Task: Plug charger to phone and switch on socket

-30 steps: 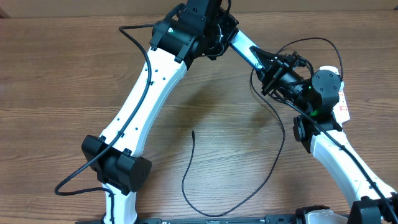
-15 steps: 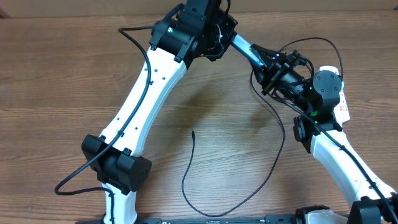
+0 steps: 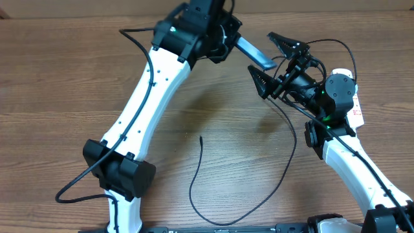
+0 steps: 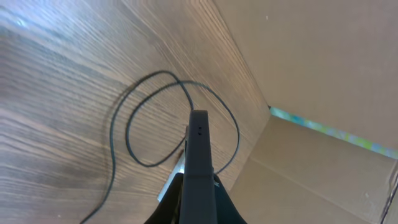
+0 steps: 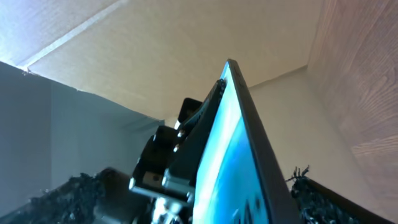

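The phone (image 3: 253, 55) hangs above the table's far middle, and my left gripper (image 3: 233, 43) is shut on its upper end. In the left wrist view its dark edge (image 4: 199, 155) runs away from the jaws. My right gripper (image 3: 270, 60) stands wide open around the phone's lower end without touching it; the right wrist view shows the cyan screen (image 5: 239, 149) between its fingertips (image 5: 78, 193). The charger (image 3: 194, 188) lies as a thin black cable on the wood, its tip (image 3: 200, 138) free at mid-table. The socket (image 3: 356, 114) shows as a white strip mostly hidden behind the right arm.
A cardboard wall (image 4: 323, 68) borders the table's far side. A thin black cable loop (image 4: 134, 134) lies on the wood below the phone. The left arm's white links (image 3: 145, 110) cross the table's left half.
My right gripper has sprung from shut to wide open, letting go of the phone. My left gripper keeps its hold and has shifted slightly left.
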You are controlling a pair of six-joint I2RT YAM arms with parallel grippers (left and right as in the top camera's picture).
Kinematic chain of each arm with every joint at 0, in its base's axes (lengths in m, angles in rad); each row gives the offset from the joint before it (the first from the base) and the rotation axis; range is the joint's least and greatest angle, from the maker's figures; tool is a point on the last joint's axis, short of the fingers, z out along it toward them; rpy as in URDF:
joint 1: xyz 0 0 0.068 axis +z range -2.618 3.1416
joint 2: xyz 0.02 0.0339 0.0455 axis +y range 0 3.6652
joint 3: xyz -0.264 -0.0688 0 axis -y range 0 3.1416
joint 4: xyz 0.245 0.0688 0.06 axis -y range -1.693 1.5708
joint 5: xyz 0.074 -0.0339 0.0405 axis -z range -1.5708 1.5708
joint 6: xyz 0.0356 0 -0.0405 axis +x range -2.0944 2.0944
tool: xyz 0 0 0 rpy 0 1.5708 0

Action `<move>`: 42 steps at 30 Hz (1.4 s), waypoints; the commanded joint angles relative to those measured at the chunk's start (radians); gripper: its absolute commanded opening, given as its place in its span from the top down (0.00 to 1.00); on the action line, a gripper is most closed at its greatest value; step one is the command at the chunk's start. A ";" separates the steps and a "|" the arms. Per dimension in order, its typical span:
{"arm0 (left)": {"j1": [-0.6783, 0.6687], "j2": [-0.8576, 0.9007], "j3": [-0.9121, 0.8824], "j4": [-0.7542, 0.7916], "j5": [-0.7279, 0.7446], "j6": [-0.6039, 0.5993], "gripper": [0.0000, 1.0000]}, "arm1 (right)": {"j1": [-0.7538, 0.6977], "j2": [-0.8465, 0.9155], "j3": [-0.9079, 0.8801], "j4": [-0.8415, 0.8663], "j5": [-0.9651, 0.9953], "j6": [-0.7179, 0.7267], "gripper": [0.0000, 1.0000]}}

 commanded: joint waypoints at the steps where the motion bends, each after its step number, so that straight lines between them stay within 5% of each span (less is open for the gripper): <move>1: 0.076 -0.003 0.002 -0.003 0.095 0.133 0.96 | 0.003 -0.014 0.022 0.002 -0.035 -0.092 0.00; 8: 0.257 -0.003 0.002 -0.084 0.372 0.430 0.96 | 0.003 -0.014 0.022 -0.071 -0.095 -0.342 0.00; 15: 0.428 -0.003 0.002 -0.240 0.758 1.023 0.96 | 0.003 -0.014 0.022 -0.035 -0.219 -0.583 0.00; 20: 0.501 -0.003 0.002 -0.397 0.820 1.289 0.96 | 0.003 -0.014 0.035 -0.012 -0.283 -0.668 0.00; 24: 0.552 -0.003 0.002 -0.547 0.806 1.538 0.96 | 0.009 -0.014 0.162 -0.287 -0.291 -0.836 0.01; 33: 0.557 -0.003 0.002 -0.628 0.708 1.637 0.96 | 0.078 -0.014 0.587 -1.233 0.036 -1.343 0.01; 42: 0.557 -0.003 0.002 -0.621 0.708 1.637 0.96 | 0.277 0.043 0.618 -1.478 0.336 -1.408 0.00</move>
